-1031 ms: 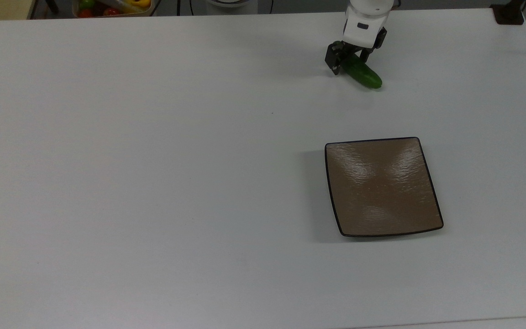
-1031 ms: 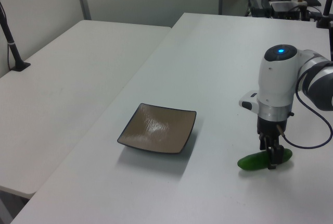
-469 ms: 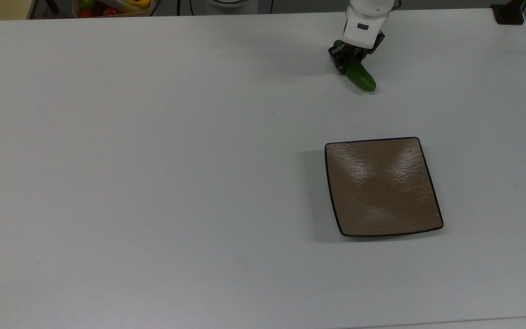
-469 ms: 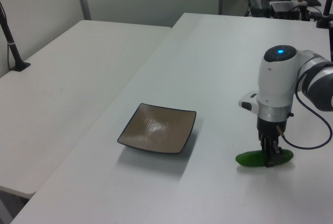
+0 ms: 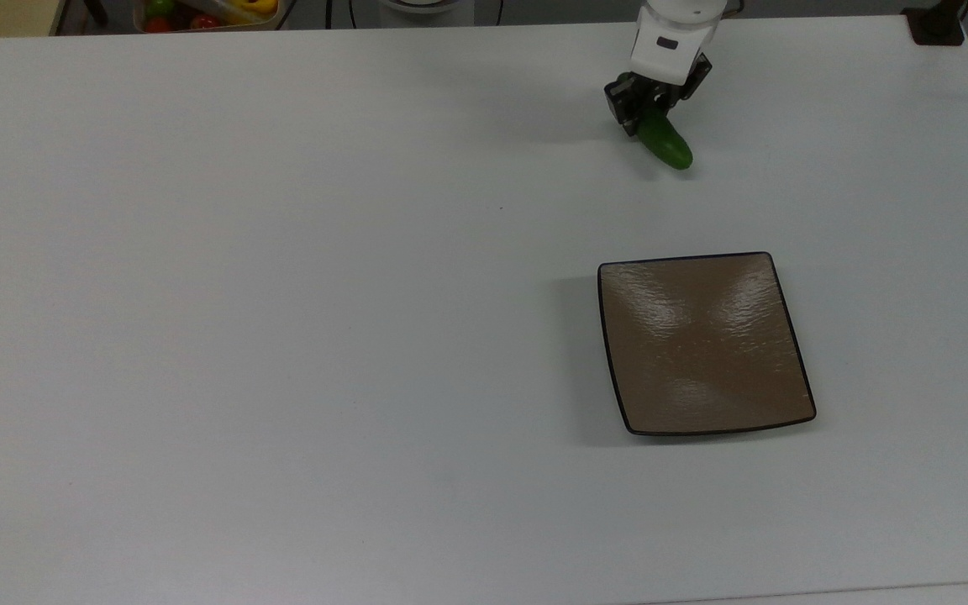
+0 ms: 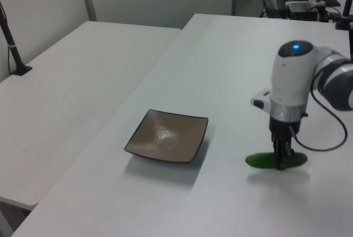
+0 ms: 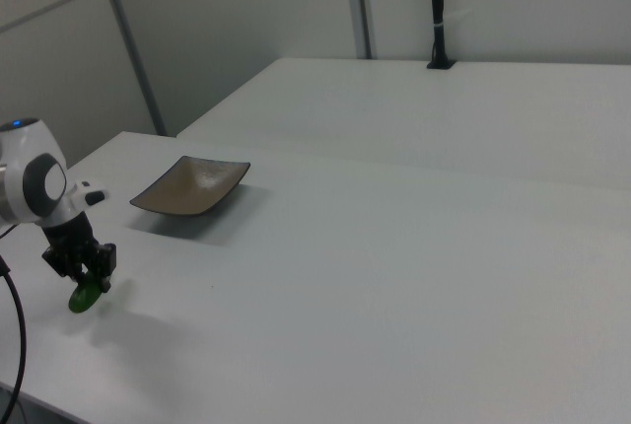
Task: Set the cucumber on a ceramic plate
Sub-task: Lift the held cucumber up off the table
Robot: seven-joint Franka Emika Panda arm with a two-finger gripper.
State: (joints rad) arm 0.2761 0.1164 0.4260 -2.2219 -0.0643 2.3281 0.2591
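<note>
Cucumber (image 5: 665, 141) is gripped near its middle by the gripper (image 5: 644, 109), its jaws clamped on it, at the far edge of the white table (image 5: 282, 294) in the top view. In the left view it is held level, and a shadow is cast on the table below it, so it seems to be lifted clear. The plate (image 5: 702, 343) is seen well apart, bare, its brown glaze catching light.

We see a wide white table (image 5: 282, 336) with a square brown plate (image 5: 705, 343) lying flat on it toward the top view's right, its black rim all around and bare tabletop on every side.
</note>
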